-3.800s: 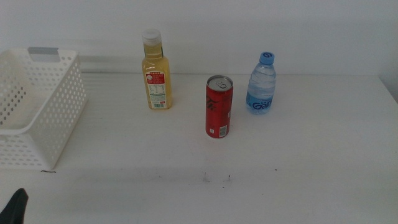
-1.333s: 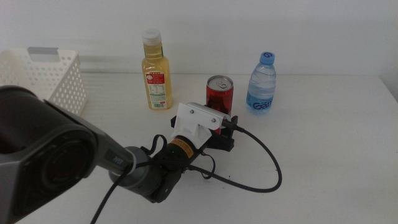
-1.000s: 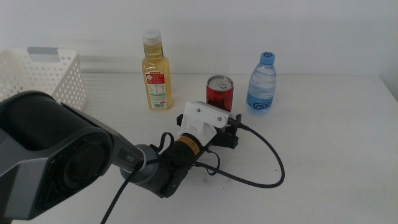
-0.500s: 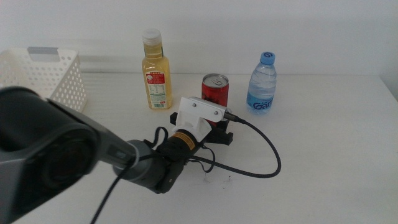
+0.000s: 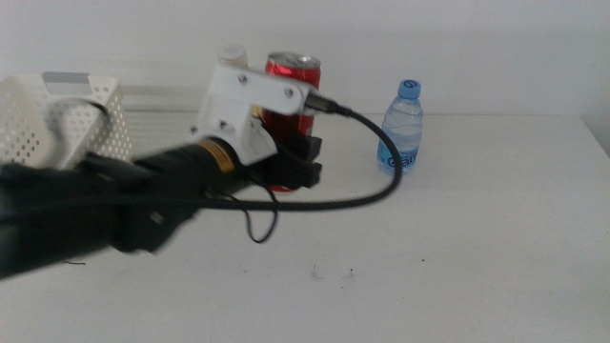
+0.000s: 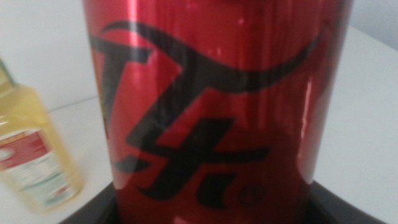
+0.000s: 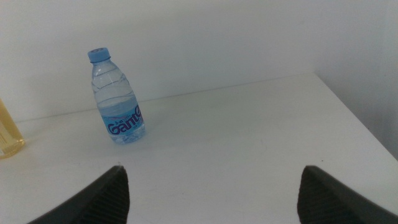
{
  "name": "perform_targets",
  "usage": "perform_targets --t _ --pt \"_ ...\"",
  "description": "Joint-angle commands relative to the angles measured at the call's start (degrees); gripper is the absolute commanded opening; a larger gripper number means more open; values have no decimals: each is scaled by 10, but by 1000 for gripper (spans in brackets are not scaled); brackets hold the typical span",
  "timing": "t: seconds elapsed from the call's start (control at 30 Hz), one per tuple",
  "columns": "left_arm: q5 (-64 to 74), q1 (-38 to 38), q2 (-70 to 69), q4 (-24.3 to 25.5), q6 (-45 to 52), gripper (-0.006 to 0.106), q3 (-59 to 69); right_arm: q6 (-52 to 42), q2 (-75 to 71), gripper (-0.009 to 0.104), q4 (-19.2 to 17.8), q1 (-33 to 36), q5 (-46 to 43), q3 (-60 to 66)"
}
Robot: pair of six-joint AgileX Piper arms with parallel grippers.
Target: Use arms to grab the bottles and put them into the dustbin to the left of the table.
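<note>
You are working over a broad white table (image 5: 477,238) backed by a pale wall, with a few dark specks near its front middle. The white perforated dustbin (image 5: 57,124) is sitting at the table's left edge, its grey handle strip facing up at the rim. Your left arm (image 5: 114,195) is reaching in from the left as a blurred dark mass, its white housing (image 5: 243,105) and black cable (image 5: 353,186) looping out toward the right. The left gripper (image 5: 295,162) is clamping the red can (image 5: 291,95), which is riding upright between the jaws with its silver top well above the housing and its base off the tabletop; in the left wrist view the can (image 6: 211,106) is filling nearly the whole picture, seated tight against the dark jaw base. The yellow-liquid bottle (image 5: 232,57) is standing just behind the housing, only its white cap showing in the middle view, and it is appearing beside the can in the left wrist view (image 6: 34,149). The clear water bottle (image 5: 401,126) is standing upright to the right of the can, apart from the cable. The right gripper (image 7: 211,186) is waiting with its jaws spread wide, looking across open tabletop at the water bottle (image 7: 117,96). The table to the right of the water bottle is lying bare out to its edge.
</note>
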Motion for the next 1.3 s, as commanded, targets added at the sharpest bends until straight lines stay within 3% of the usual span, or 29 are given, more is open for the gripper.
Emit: perform_targets --t 0.0,0.07,0.27,0.47,0.53,0.57,0.9,1.1,1.27 --pt "84 22 -58 -18 25 -2 -26 -4 -3 93 -4 -5 -4 2" --pt "220 75 -86 -37 63 -2 -70 -4 -3 93 -4 -5 -4 2" --pt "525 261 -68 -27 132 -2 -277 -4 -3 93 -4 -5 -4 2" --pt "746 405 14 -27 177 -2 -445 -4 -3 93 -4 -5 -4 2" --pt "785 443 46 -37 189 -2 -478 -4 -3 93 -4 -5 -4 2" --pt "811 497 104 -38 222 -2 -507 -4 -3 93 -4 -5 -4 2" --pt "786 546 230 -43 261 -1 -507 -4 -3 93 -4 -5 -4 2" --pt "735 545 293 -47 278 18 -507 -4 -3 93 -4 -5 -4 2" --pt "722 545 329 -45 281 50 -507 -4 -3 93 -4 -5 -4 2"
